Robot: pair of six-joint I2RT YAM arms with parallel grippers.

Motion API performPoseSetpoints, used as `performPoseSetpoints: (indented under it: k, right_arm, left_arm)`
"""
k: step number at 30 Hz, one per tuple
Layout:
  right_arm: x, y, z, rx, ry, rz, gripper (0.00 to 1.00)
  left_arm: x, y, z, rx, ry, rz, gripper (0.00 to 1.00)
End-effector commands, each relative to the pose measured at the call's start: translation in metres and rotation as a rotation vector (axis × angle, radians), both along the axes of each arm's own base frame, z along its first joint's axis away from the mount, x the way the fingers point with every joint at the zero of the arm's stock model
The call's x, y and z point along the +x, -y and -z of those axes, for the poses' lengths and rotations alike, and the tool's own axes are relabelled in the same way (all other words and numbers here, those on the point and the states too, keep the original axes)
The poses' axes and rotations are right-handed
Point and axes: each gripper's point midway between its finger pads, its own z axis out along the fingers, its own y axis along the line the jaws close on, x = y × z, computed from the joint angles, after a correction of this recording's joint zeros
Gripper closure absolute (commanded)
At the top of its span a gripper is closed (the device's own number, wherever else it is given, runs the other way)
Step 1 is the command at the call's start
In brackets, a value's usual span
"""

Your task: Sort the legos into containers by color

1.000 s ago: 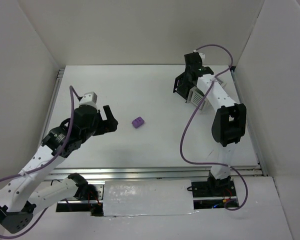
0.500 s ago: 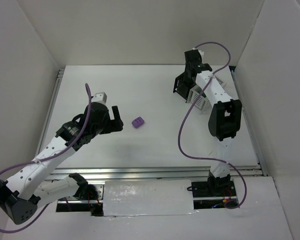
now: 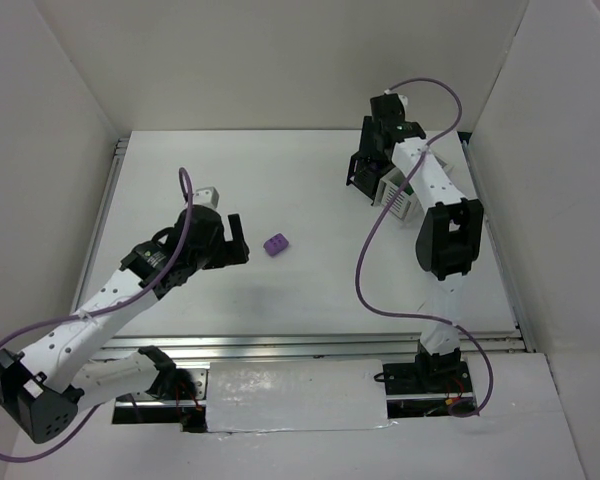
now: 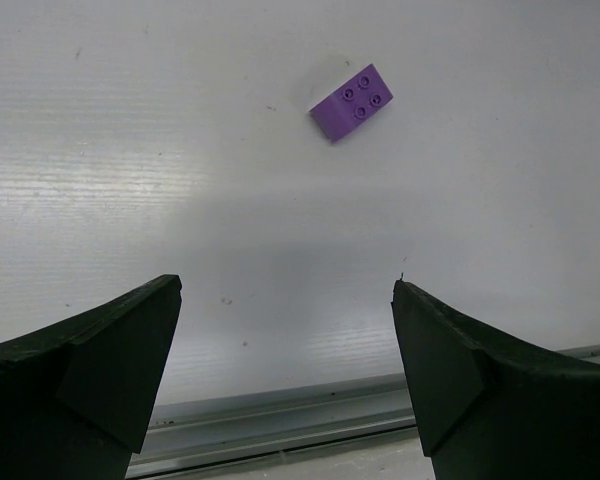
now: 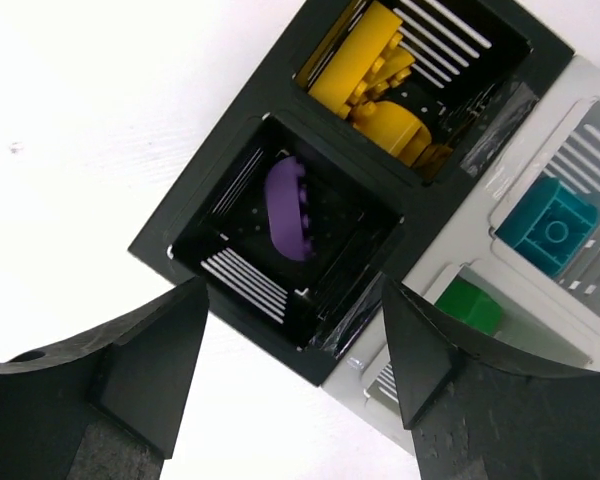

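Left tool [image 4: 285,290] wide open and empty — purple lego [image 4: 352,103] sits ahead, needs a reach-and-pinch; right tool [image 5: 292,295] hangs spread, seemingly empty, over the black container [image 5: 210,165].

Entry 1: white-and-black jointed left arm [image 3: 100,310]. I log it running from its base at the near left, elbow low and outboard, forearm slanting up and to the right toward mid-field.

Entry 2: black two-finger left gripper [image 3: 236,243]. It points rightward from the wrist. In my left wrist view the left gripper [image 4: 286,288] has both dark wedge-shaped fingers [image 4: 100,350] spread wide.

Entry 3: white-and-black jointed right arm [image 3: 450,240]. It stands tall from its base at the near right, black elbow housing high, forearm reaching to the far right.

Entry 4: black two-finger right gripper [image 3: 366,168]. It is tipped downward. In my right wrist view the right gripper [image 5: 292,290] is likewise spread wide.
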Motion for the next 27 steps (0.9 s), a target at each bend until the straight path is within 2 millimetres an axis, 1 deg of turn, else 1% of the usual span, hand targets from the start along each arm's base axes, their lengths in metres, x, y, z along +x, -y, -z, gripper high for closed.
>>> performPoseSetpoints:
  k: [1,2,3,4,5,6,7,8,9,10,11,12,13,14,15,16,17,18,19,20,21,22,23,24,25,26,27]
  right_arm:
    - [-0.03,-0.014,-0.043,0.067,0.059,-0.03,0.23]
    - [-0.04,-0.023,-0.044,0.103,0.062,-0.047,0.15]
    - [-0.057,-0.037,-0.072,0.17,0.114,-0.105,0.14]
    - [-0.073,-0.051,-0.057,0.191,0.09,-0.136,0.14]
    - [-0.085,-0.058,-0.058,0.218,0.098,-0.145,0.03]
    - [-0.106,-0.077,-0.081,0.253,0.146,-0.207,0.0]
    - [-0.122,-0.084,-0.064,0.266,0.109,-0.239,0.0]
    - [-0.135,-0.096,-0.063,0.298,0.105,-0.28,0.0]
    - [-0.153,-0.112,-0.076,0.351,0.131,-0.358,0.0]
    - [-0.172,-0.138,-0.062,0.369,0.1,-0.437,0.0]
    - [-0.185,-0.153,-0.057,0.385,0.082,-0.458,0.0]
    - [-0.193,-0.163,-0.052,0.39,0.067,-0.466,0.0]
    - [-0.201,-0.173,-0.04,0.345,0.053,-0.433,0.0]
    - [-0.202,-0.177,-0.03,0.381,0.035,-0.331,0.0]
    - [-0.205,-0.182,-0.025,0.389,0.032,-0.3,0.0]
    - [-0.206,-0.187,-0.019,0.4,0.037,-0.271,0.0]
    - [-0.214,-0.202,-0.013,0.449,0.024,-0.234,0.0]
    - [-0.217,-0.209,-0.009,0.455,0.026,-0.223,0.0]
    - [-0.218,-0.217,-0.007,0.463,0.041,-0.205,0.0]
    - [-0.221,-0.228,0.002,0.452,0.057,-0.15,0.0]
    - [-0.216,-0.24,-0.006,0.461,0.079,-0.143,0.0]
    - [-0.217,-0.243,0.003,0.427,0.051,-0.12,0.0]
    - [-0.211,-0.248,0.032,0.367,0.01,-0.061,0.0]
    - [-0.207,-0.249,0.024,0.332,-0.005,-0.02,0.0]
    - [-0.203,-0.251,0.034,0.323,-0.025,0.036,0.0]
    - [-0.198,-0.254,0.061,0.269,-0.058,0.065,0.0]
    - [-0.193,-0.261,0.059,0.277,-0.06,0.073,0.0]
  left_arm:
    - [0.013,0.012,0.004,-0.004,0.018,0.029,0.0]
    - [0.018,0.015,0.015,0.018,-0.017,0.029,0.01]
    - [0.024,0.018,0.016,0.021,-0.026,0.023,0.0]
    - [0.028,0.022,0.019,0.031,-0.039,0.027,0.01]
    - [0.035,0.026,0.033,0.057,-0.073,0.024,0.0]
    - [0.041,0.03,0.034,0.068,-0.074,0.036,0.0]
    - [0.047,0.033,0.047,0.094,-0.105,0.034,0.0]
    - [0.051,0.034,0.051,0.107,-0.114,0.025,0.0]
    - [0.058,0.036,0.048,0.104,-0.11,0.009,0.0]
    - [0.06,0.036,0.056,0.12,-0.133,-0.013,0.01]
    - [0.06,0.033,0.057,0.127,-0.147,-0.043,0.0]
    - [0.062,0.031,0.055,0.098,-0.148,-0.106,0.0]
    - [0.063,0.02,0.051,0.11,-0.128,-0.186,0.0]
    - [0.055,0.006,0.052,0.132,-0.149,-0.253,0.0]
    - [0.052,-0.002,0.05,0.104,-0.142,-0.351,0.0]
    - [0.05,-0.016,0.039,0.107,-0.099,-0.425,0.0]
    - [0.04,-0.027,0.04,0.11,-0.112,-0.484,0.0]
    - [0.036,-0.034,0.035,0.112,-0.101,-0.509,0.0]
    - [0.031,-0.041,0.023,0.096,-0.073,-0.532,0.0]
    - [0.026,-0.05,0.019,0.11,-0.061,-0.55,0.0]
    - [0.022,-0.053,0.016,0.121,-0.052,-0.53,0.0]
    - [0.019,-0.057,0.005,0.105,-0.026,-0.518,0.0]
    - [0.015,-0.059,0.002,0.126,-0.023,-0.48,0.0]
    - [0.013,-0.061,-0.001,0.128,-0.018,-0.465,0.0]
    - [0.006,-0.067,-0.008,0.131,-0.011,-0.458,0.0]
    - [0.002,-0.071,-0.012,0.146,-0.003,-0.444,0.0]
    - [-0.001,-0.075,-0.016,0.15,0.009,-0.436,0.0]
